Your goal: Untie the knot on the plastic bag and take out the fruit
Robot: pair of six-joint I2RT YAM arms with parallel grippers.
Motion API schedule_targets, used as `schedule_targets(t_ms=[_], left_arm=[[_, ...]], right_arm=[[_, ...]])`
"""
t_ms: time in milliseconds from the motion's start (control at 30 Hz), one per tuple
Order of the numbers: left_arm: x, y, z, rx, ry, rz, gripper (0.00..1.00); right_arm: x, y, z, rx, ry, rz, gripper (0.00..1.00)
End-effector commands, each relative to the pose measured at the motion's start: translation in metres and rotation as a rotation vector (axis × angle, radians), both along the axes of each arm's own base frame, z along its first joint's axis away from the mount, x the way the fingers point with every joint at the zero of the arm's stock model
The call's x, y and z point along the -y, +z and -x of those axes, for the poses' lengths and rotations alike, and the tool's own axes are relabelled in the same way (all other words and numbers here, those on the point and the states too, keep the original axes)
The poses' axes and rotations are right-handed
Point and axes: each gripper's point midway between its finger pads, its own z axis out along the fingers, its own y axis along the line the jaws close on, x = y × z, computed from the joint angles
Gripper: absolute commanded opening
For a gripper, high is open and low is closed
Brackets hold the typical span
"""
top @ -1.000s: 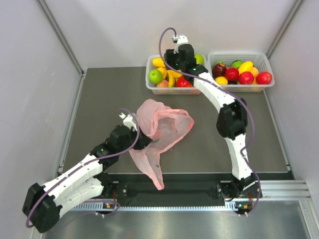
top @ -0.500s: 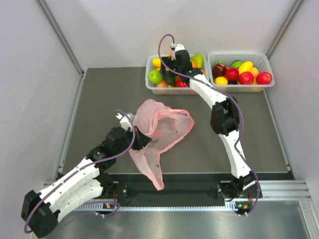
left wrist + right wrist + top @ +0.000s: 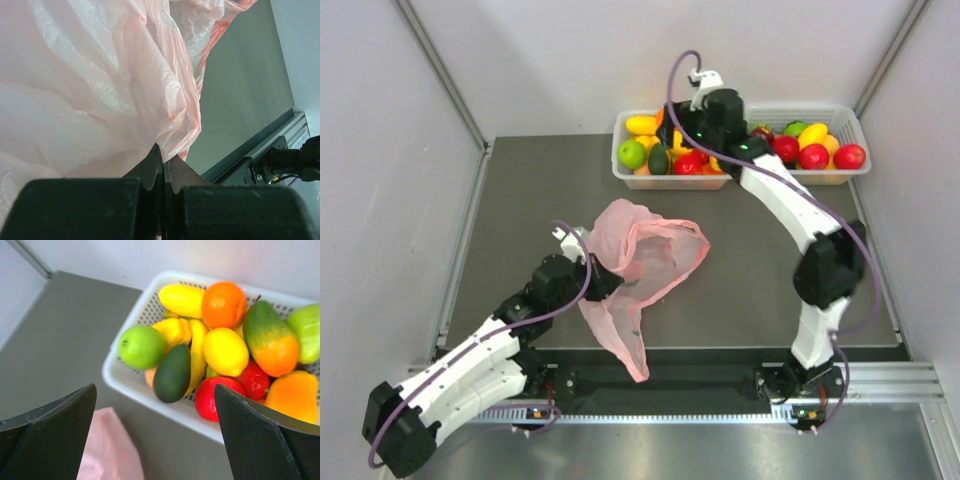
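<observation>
The pink plastic bag (image 3: pixel 650 250) is held up, billowing open, over the dark table, one end hanging over the near edge. No knot shows on it. My left gripper (image 3: pixel 604 281) is shut on the bag's film (image 3: pixel 100 90), with the jaws (image 3: pixel 163 156) closed on a fold. My right gripper (image 3: pixel 682 135) is open and empty above the left white basket (image 3: pixel 620 172). In the right wrist view (image 3: pixel 160 440) it hangs over a green round fruit (image 3: pixel 141 346), an orange (image 3: pixel 223 304), a dark avocado (image 3: pixel 172 373) and a partly hidden peach-coloured fruit (image 3: pixel 149 376). A corner of the bag (image 3: pixel 110 452) shows below.
A second white basket (image 3: pixel 855 125) of red, yellow and green fruit stands at the back right beside the first. Grey walls close in the table's left, right and back. A metal rail (image 3: pixel 880 375) runs along the near edge.
My right arm has swung to the right and lifted higher over the left basket, where a dark avocado now shows. The left gripper and the bag have hardly moved.
</observation>
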Motion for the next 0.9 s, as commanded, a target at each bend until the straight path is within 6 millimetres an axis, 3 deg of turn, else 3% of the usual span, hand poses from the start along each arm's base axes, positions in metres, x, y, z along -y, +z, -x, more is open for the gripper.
schedule_targets(t_ms=[0,100,300,367,433,467,500,600,633,667,800,867], left_arm=[[0.005,0.025,-0.008,0.069,0.001,0.034,0.00],[0.008,0.031,-0.010,0.093,-0.017,0.036,0.00],[0.014,0.042,-0.017,0.125,-0.044,0.015,0.09],[0.018,0.048,-0.018,0.135,-0.062,0.016,0.15],[0.021,0.052,-0.019,0.146,-0.078,0.014,0.29],[0.023,0.056,-0.021,0.152,-0.082,0.016,0.34],[0.024,0.057,-0.021,0.159,-0.088,0.015,0.47],[0.026,0.064,-0.026,0.176,-0.081,0.018,0.63],[0.027,0.069,-0.027,0.184,-0.082,0.022,0.87],[0.028,0.070,-0.029,0.186,-0.085,0.019,0.95],[0.033,0.085,-0.029,0.217,-0.112,0.032,0.99],[0.035,0.095,-0.028,0.236,-0.126,0.043,0.99]], right_arm=[[0.022,0.080,0.053,0.148,0.051,-0.052,1.00],[0.046,0.060,0.110,0.104,0.083,-0.026,1.00],[0.088,0.026,0.189,0.073,0.057,-0.029,1.00],[0.104,0.019,0.221,0.073,0.055,-0.035,1.00],[0.120,0.014,0.250,0.068,0.048,-0.024,1.00],[0.126,0.014,0.258,0.071,0.035,-0.025,1.00],[0.136,0.022,0.272,0.103,0.017,-0.042,1.00],[0.156,0.028,0.298,0.141,-0.024,-0.069,1.00],[0.159,0.030,0.305,0.149,-0.025,-0.075,1.00],[0.163,0.034,0.311,0.167,-0.026,-0.086,1.00],[0.179,0.064,0.337,0.268,-0.038,-0.128,1.00],[0.182,0.068,0.345,0.272,-0.034,-0.119,1.00]])
